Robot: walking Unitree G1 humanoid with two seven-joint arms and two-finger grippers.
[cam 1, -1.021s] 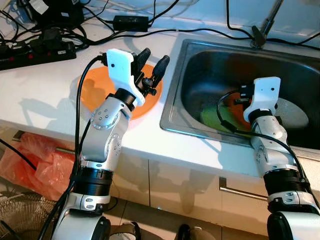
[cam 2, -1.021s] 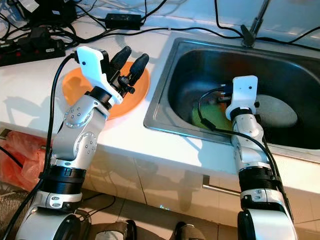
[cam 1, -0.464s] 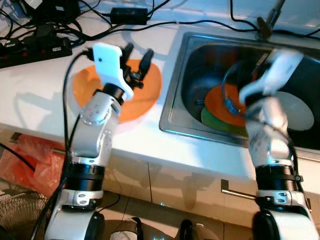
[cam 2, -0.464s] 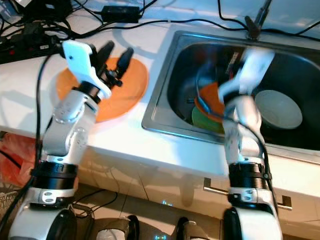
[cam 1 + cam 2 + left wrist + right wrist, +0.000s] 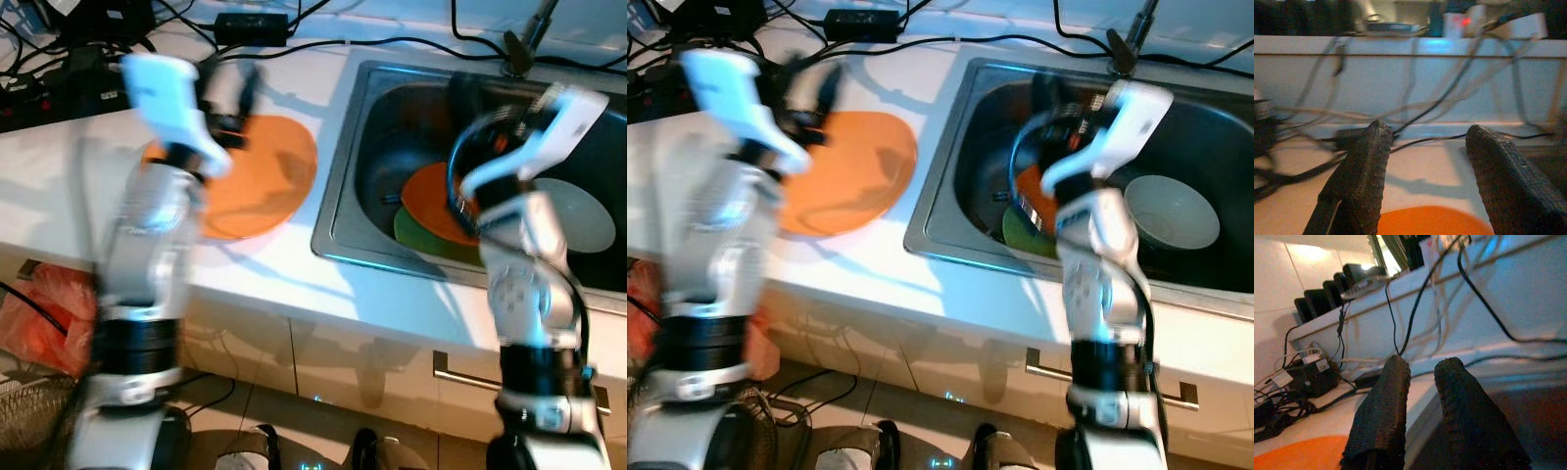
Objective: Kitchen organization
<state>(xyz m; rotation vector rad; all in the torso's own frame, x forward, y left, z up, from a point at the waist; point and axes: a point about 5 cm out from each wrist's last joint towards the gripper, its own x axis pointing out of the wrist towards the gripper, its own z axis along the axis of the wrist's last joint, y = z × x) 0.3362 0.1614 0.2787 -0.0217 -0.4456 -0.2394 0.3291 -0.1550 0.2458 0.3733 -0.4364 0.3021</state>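
Observation:
An orange plate (image 5: 263, 176) lies flat on the white counter, left of the steel sink (image 5: 338, 211). In the sink a second orange plate (image 5: 431, 199) rests on a green plate (image 5: 416, 232), beside a white bowl (image 5: 576, 217). My left gripper (image 5: 230, 93) is blurred and raised above the counter plate's far left side; it is open and empty (image 5: 1425, 147), with that plate's rim (image 5: 1430, 221) below its fingers. My right gripper (image 5: 475, 98) is lifted over the sink and points toward the counter. A narrow gap parts its fingers (image 5: 1422, 369), and nothing is between them.
Power strips, an adapter (image 5: 253, 24) and tangled black cables (image 5: 88, 69) crowd the counter's back edge. The faucet base (image 5: 519, 47) stands behind the sink. A red plastic bag (image 5: 44, 328) hangs from a cabinet handle at the left. A drawer handle (image 5: 465, 377) is below the sink.
My right gripper has risen out of the sink, uncovering the orange and green plates. My left arm has swung up and left from over the counter plate. The camera has shifted slightly.

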